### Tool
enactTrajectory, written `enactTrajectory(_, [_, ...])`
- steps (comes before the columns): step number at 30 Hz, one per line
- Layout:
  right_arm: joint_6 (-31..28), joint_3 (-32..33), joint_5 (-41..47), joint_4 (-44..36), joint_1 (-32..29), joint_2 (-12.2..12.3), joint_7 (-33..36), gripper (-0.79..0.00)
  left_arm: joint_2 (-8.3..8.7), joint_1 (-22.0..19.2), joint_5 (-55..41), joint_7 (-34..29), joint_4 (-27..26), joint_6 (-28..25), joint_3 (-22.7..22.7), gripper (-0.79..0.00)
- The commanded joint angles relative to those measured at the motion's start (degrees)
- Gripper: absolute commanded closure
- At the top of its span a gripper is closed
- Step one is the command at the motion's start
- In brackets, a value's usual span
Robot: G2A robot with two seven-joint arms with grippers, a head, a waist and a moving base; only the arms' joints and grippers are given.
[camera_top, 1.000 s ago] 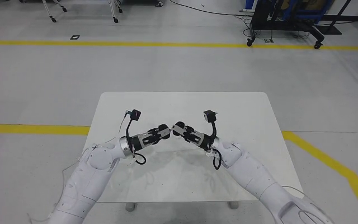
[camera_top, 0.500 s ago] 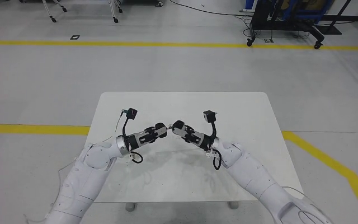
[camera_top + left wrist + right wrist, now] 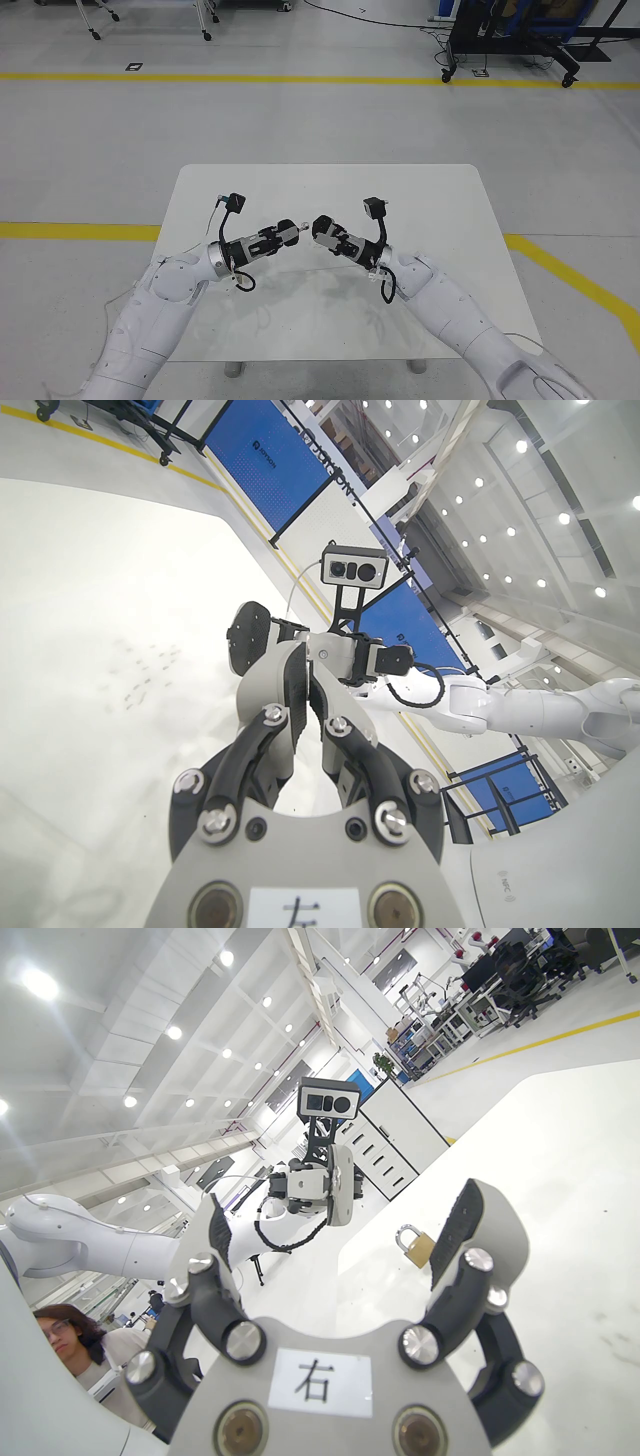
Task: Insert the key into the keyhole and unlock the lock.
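Brass padlock lies flat on the white table, close to one table edge; which edge, I cannot tell. It sits well apart from both grippers. Over the table's middle the two arms meet tip to tip. Left gripper has its jaws pressed together; whether anything is pinched between the pads I cannot tell. Right gripper faces it, just beside, with jaws spread wide and nothing between them. Both are raised off the tabletop.
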Motion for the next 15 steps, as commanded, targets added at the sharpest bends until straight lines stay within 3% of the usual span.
enactTrajectory(1, [0.0,0.0,0.0,0.0,0.0,0.0,0.0,-0.785,0.00,0.1,0.2,0.1,-0.1,0.1,0.0,0.000])
enactTrajectory(7, [2.7,1.7,-2.4,-0.6,-0.4,1.1,4.3,-0.785,0.23,0.8,2.1,0.0,-1.6,1.9,0.2,0.000])
enactTrajectory(15, [3.2,4.1,2.2,-1.1,0.0,4.1,22.6,-0.785,1.16,-1.8,-3.5,-16.0,0.1,3.2,1.3,0.000])
